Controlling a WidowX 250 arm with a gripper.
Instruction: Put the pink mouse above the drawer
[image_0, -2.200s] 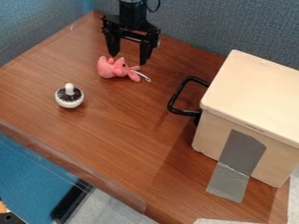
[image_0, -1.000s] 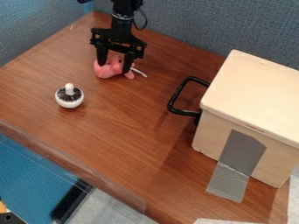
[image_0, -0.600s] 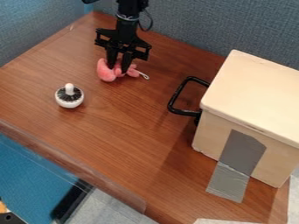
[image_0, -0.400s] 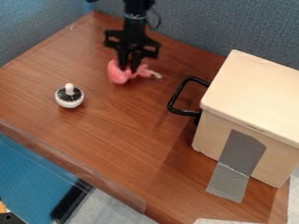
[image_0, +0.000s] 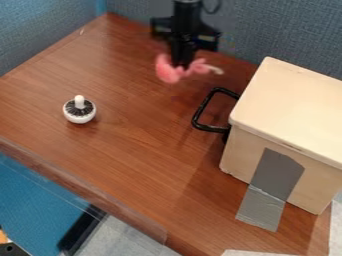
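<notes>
As my jaws pinch the pink plush mouse (image_0: 168, 73) around its middle, ends jutting either side, worktop (image_0: 140, 145) below.

The black arm (image_0: 188, 14) comes into view at twelve o'clock — by the top edge — and its gripper (image_0: 182, 65) hangs beneath, the two fingers (image_0: 178, 50) close together, their tips pointing toward six o'clock.
</notes>
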